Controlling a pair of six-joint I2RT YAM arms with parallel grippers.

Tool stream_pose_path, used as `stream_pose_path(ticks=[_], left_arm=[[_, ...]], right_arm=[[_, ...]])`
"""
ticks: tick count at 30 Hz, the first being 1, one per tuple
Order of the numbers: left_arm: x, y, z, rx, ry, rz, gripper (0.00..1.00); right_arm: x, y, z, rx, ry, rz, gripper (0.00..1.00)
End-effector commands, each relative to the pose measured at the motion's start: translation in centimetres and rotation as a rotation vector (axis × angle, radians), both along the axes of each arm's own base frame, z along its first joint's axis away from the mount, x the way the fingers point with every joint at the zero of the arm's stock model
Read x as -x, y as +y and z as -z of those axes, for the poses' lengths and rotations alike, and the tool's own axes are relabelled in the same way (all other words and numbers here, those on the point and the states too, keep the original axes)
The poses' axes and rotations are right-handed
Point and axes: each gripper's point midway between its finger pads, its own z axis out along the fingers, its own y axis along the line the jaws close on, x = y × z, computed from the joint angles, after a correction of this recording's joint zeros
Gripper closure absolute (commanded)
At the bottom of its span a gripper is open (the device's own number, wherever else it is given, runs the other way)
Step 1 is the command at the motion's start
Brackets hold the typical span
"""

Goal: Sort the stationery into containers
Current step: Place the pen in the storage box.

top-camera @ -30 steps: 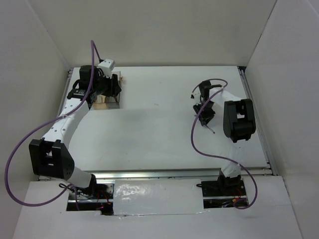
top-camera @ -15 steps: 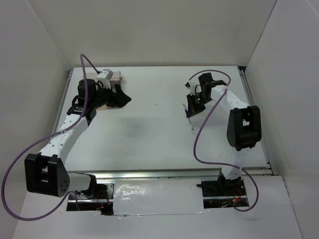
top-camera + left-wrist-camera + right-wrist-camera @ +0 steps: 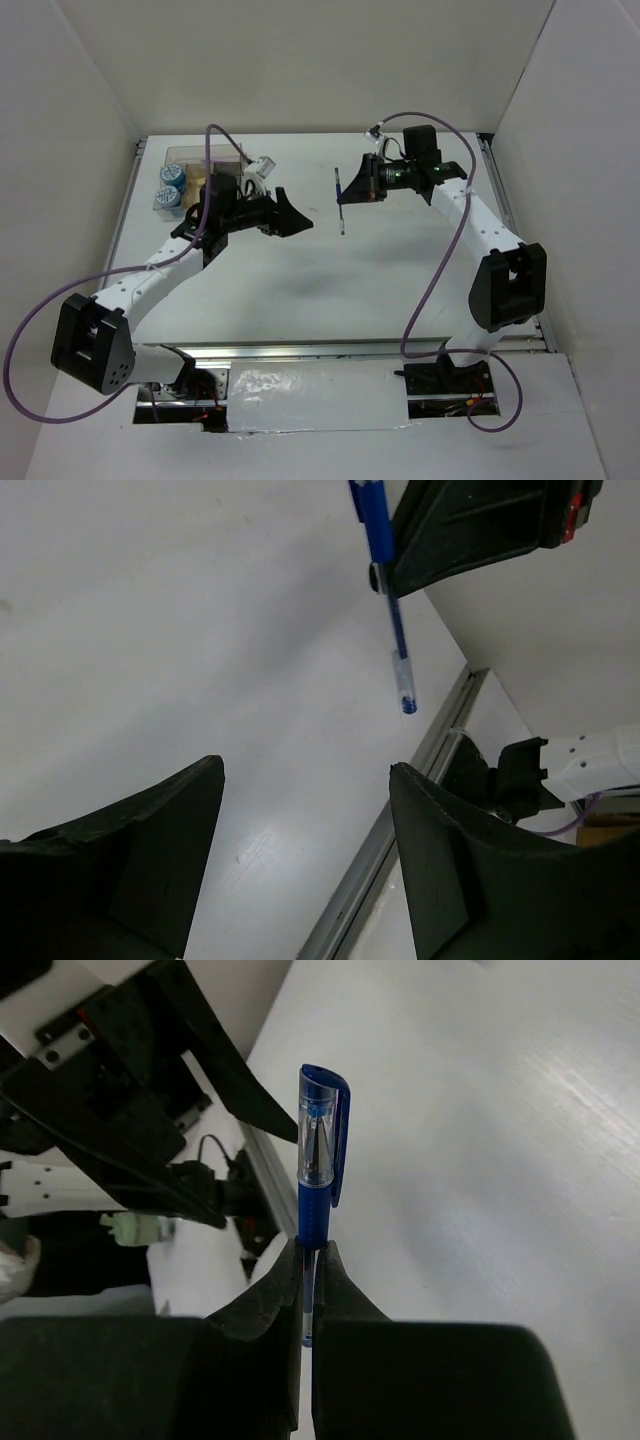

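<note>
My right gripper (image 3: 353, 190) is shut on the blue pen (image 3: 341, 200) and holds it above the back middle of the table. In the right wrist view the pen (image 3: 319, 1165) stands up between my closed fingers (image 3: 280, 1290), cap end out. My left gripper (image 3: 288, 217) is open and empty, just left of the pen and pointing at it. In the left wrist view the pen (image 3: 387, 590) hangs ahead of my open fingertips (image 3: 205, 780). The clear and tan organiser (image 3: 190, 152) stands at the back left with two round blue tubs (image 3: 171, 176) in it. I cannot make out the other stationery.
White walls close in the table on the left, back and right. A metal rail (image 3: 330, 348) runs along the near edge and another along the right edge (image 3: 520, 250). Purple cables loop off both arms.
My left gripper has swung from over the organiser to the middle, uncovering the two blue tubs. My right gripper has carried the blue pen left and toward the back.
</note>
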Motion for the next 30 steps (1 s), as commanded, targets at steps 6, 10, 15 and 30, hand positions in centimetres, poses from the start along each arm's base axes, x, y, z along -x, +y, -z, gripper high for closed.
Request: stream_pose_path(ticks=[6, 10, 15, 30], left_arm=[[0.7, -5.1, -3.1, 0.079, -0.058, 0.157, 0.21], [0.8, -6.0, -3.2, 0.092, -0.036, 0.186, 0.25], [0.1, -6.6, -2.3, 0.077, 0.000, 0.177, 0.31], [-2.3, -4.0, -2.1, 0.037, 0.023, 0.090, 0.99]], right_arm=[[1.7, 3.3, -2.1, -0.123, 0.010, -0.115, 1.00], [1.5, 3.5, -2.1, -0.133, 0.017, -0.126, 1.00], [1.7, 4.4, -2.3, -0.137, 0.012, -0.151, 1.00], [0.6, 3.2, -2.1, -0.141, 0.047, -0.105, 0.41]])
